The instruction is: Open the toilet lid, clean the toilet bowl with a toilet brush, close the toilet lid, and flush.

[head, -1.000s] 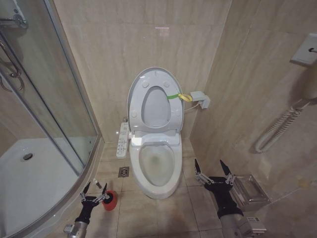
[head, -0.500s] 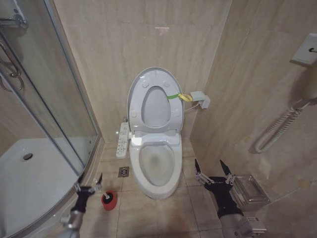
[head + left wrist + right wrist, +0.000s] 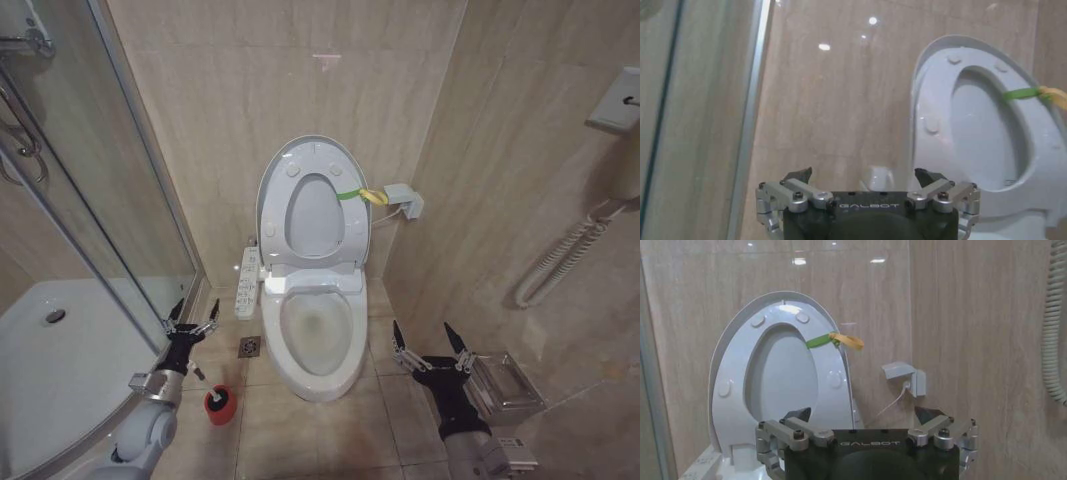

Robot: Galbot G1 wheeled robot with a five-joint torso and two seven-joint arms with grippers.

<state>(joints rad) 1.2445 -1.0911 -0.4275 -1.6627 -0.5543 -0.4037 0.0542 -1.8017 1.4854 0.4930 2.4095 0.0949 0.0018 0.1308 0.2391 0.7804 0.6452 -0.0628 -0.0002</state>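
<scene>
The toilet lid (image 3: 315,215) stands raised against the back wall with the seat ring (image 3: 275,200) up in front of it and a yellow-green strap (image 3: 358,194) at its edge. Below lies the open toilet bowl (image 3: 318,335). The toilet brush (image 3: 200,376) stands in a red holder cup (image 3: 221,404) on the floor left of the bowl. My left gripper (image 3: 190,315) is open above the holder, near the button panel (image 3: 247,283), holding nothing. My right gripper (image 3: 432,340) is open right of the bowl. Both wrist views face the lid (image 3: 980,135) (image 3: 777,375) past open grippers (image 3: 863,175) (image 3: 863,414).
A curved glass shower enclosure (image 3: 100,200) with a white tray (image 3: 60,360) closes off the left side. A floor drain (image 3: 250,346) sits beside the bowl. A metal rack (image 3: 505,385) is mounted on the wall at right, and a coiled hose (image 3: 560,260) and a socket box (image 3: 405,200) hang on the walls.
My left gripper has moved up and forward from beside the red holder to near the button panel, still open. The right arm has not moved.
</scene>
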